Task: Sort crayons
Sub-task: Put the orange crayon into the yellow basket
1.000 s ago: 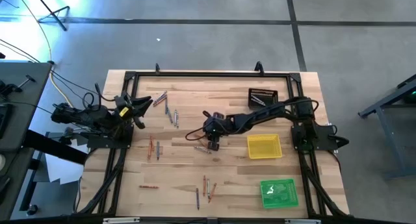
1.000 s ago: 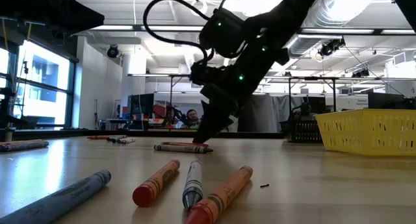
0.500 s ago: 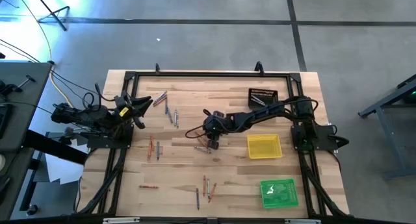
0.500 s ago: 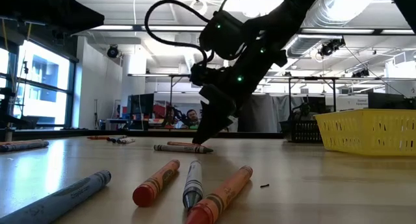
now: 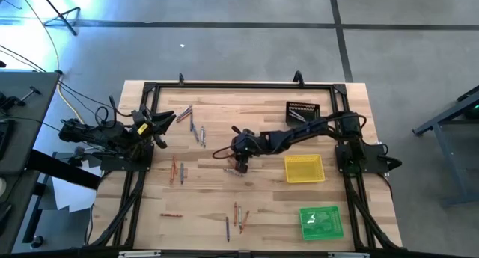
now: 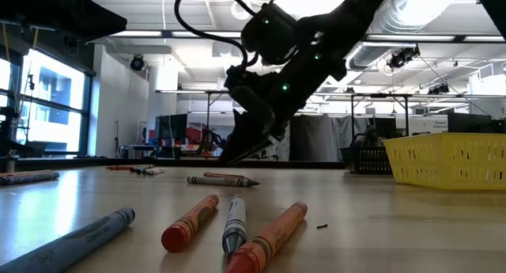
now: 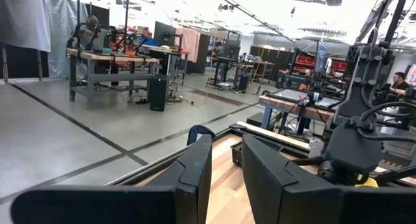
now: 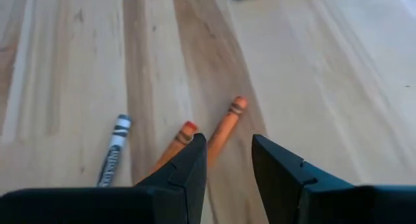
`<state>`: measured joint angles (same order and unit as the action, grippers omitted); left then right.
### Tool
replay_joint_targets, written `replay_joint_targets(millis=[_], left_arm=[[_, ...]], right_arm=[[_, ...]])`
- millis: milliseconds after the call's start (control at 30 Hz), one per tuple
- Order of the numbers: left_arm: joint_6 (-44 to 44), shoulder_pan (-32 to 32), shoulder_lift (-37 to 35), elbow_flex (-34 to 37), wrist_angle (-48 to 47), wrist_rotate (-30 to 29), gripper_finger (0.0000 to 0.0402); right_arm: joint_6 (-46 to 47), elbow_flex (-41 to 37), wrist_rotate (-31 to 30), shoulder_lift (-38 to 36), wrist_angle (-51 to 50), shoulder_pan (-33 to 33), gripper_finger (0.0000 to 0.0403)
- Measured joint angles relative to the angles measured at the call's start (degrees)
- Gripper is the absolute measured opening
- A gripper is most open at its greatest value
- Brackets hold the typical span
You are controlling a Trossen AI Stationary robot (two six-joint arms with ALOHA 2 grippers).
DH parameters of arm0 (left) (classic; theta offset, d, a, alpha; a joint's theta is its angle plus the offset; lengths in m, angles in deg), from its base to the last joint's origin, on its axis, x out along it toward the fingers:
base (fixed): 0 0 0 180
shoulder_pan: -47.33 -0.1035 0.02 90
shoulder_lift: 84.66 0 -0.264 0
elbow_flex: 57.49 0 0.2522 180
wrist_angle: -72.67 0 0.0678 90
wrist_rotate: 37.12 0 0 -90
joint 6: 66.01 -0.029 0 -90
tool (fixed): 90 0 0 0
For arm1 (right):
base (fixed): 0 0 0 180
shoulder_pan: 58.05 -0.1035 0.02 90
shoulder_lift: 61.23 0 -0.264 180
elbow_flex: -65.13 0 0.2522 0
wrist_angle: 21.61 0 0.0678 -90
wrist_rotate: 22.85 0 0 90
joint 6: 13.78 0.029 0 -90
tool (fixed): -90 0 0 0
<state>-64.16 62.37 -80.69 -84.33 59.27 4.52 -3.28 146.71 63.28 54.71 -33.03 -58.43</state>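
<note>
Crayons lie flat and scattered on the wooden table [image 5: 254, 206]. A pair, one grey and one orange-red [image 6: 224, 179], lies mid-table under my right gripper [image 5: 240, 164]. In the right wrist view two orange crayons [image 8: 224, 130] and a grey one [image 8: 114, 149] lie ahead of its open fingers [image 8: 188, 165]. The tips hang just above the table [image 6: 225, 157], touching nothing. My left gripper [image 5: 159, 123] waits open at the table's far left, pointing level [image 7: 226, 178].
A black tray [image 5: 303, 111], a yellow tray [image 5: 304, 168] and a green tray [image 5: 322, 221] stand along the right side. More crayons lie at the far left [image 5: 193, 125], the left [image 5: 177, 170] and the near edge [image 5: 236, 215], close to the low camera [image 6: 233, 224].
My right gripper has tipped its fingers upward. Its tips have risen off the table beside the mid-table crayon pair and swung a little toward the table's left. It stays open. The crayons have not moved.
</note>
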Motion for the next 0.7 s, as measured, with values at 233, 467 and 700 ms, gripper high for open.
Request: replay_joint_targets(millis=[233, 467, 700], left_arm=[[0.02, 0.00, 0.00, 0.00, 0.00, 0.01, 0.0074], [0.12, 0.01, 0.00, 0.00, -0.03, -0.01, 0.0074], [0.46, 0.02, 0.00, 0.00, -0.07, -0.01, 0.0074]], right_arm=[[1.87, 0.00, 0.02, 0.00, -0.05, -1.75, 0.0117], [2.56, 0.00, -0.41, 0.03, -0.38, -1.98, 0.0117], [2.83, -0.07, -0.61, 2.31, -0.26, -1.98, 0.0117]])
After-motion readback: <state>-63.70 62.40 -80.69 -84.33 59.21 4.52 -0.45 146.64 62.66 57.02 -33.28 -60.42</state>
